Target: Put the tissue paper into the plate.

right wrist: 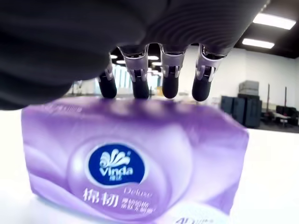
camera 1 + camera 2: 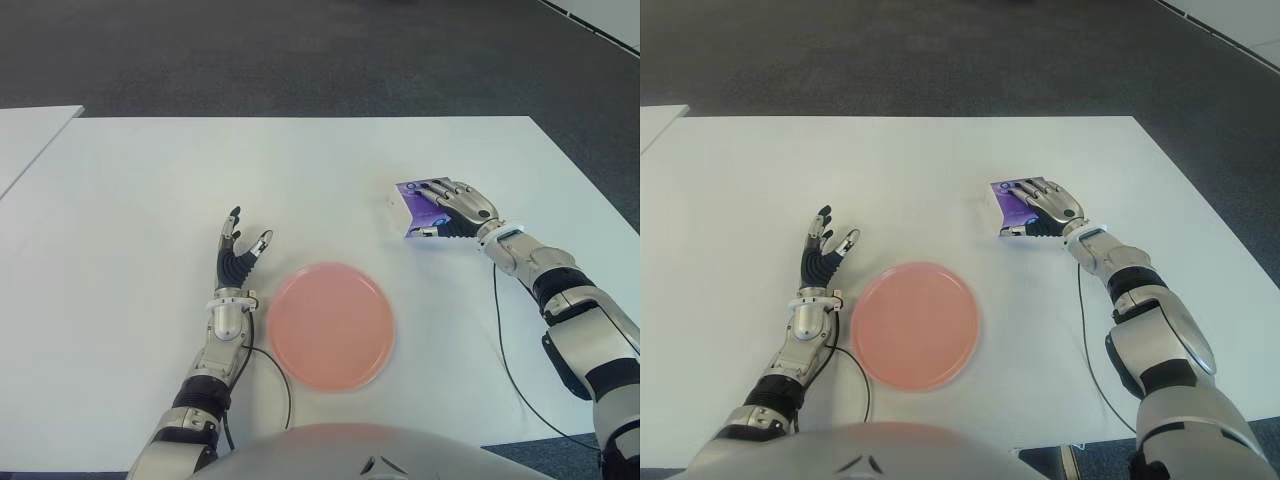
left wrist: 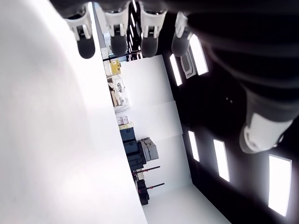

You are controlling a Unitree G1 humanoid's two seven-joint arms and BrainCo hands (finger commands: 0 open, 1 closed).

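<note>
Tissue paper pack (image 2: 415, 207), purple, lies on the white worktop (image 2: 300, 180) right of the pink plate (image 2: 330, 325), the right robot hand (image 2: 455, 208) draped over it, not visibly clamped; fingers should close firmly before lifting, while the left robot hand (image 2: 240, 250) shows open beside the plate.

white table (image 2: 130, 220): plate (image 2: 330, 325), tissue pack (image 2: 411, 207).

The white table (image 2: 130, 200) lies bare between the tissue pack (image 2: 412, 205), right of centre, and the pink plate (image 2: 330, 324) at lower centre. The left hand (image 2: 240, 250) stands just left of the plate.
</note>
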